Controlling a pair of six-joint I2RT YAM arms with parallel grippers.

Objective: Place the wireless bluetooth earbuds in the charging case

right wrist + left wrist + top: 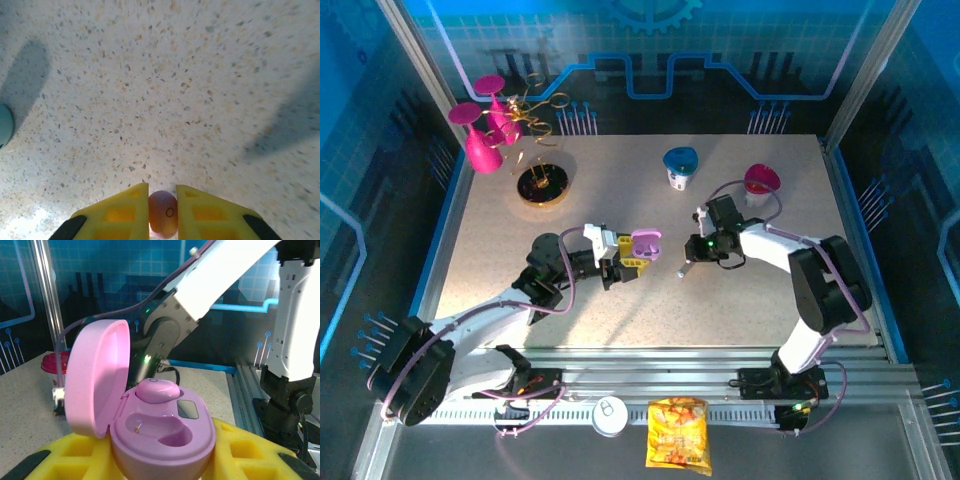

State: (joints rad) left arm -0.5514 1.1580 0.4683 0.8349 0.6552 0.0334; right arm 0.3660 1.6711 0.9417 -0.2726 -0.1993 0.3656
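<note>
My left gripper [625,255] [162,462] is shut on the lilac charging case [165,432] [642,243], which it holds well above the table's middle. The case's lid [95,380] stands open to the left in my left wrist view. One lilac earbud [156,390] sits in the far slot, and the near slot [160,427] is bare. My right gripper [691,253] [162,200] hangs low over the speckled table [165,85], a little right of the case. Its yellow fingers [120,210] are shut on a second lilac earbud [163,212], pinched at the tips.
A blue container [680,163] and a magenta one [761,180] stand at the back centre and right. Pink glasses [485,130] and a gold wire stand [542,180] occupy the back left. A snack packet [678,432] and a can [611,414] lie by the near rail.
</note>
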